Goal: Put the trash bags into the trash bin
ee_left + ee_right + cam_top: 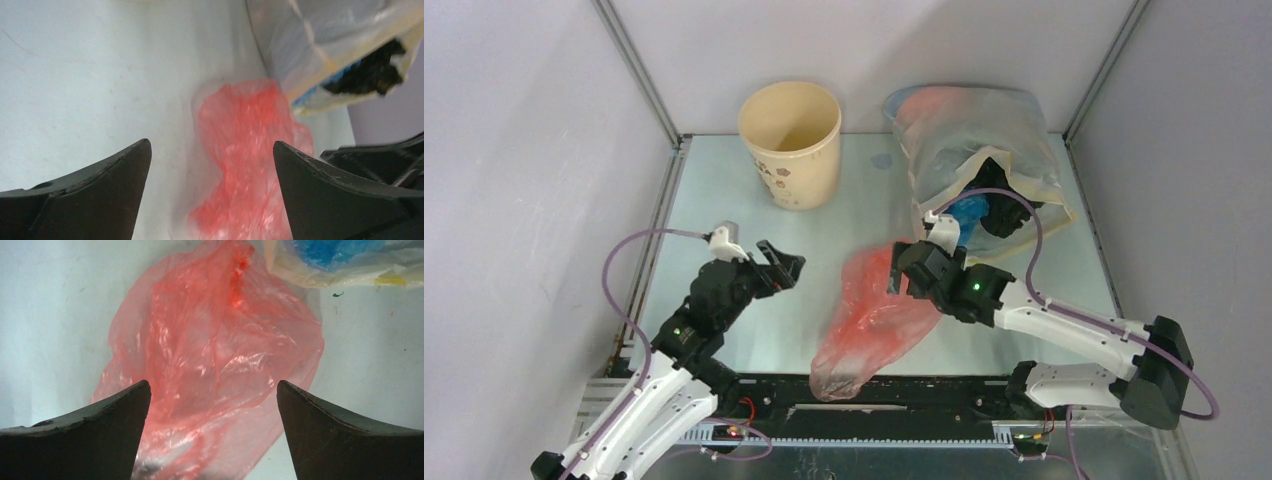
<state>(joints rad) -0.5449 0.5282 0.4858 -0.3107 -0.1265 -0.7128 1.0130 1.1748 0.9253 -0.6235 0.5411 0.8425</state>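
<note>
A red translucent trash bag [869,320] lies flat on the table in front of the arm bases; it also shows in the left wrist view [245,150] and the right wrist view [210,360]. The cream-beige trash bin [790,142] with dark motifs stands upright and empty at the back. My right gripper [902,268] is open well above the red bag's far end [212,385]. My left gripper [786,268] is open and empty left of the bag [210,145].
A large clear bag [979,150] holding black, blue and red bags lies at the back right, next to the bin; it also shows in the left wrist view [325,45]. Grey walls enclose the table on three sides.
</note>
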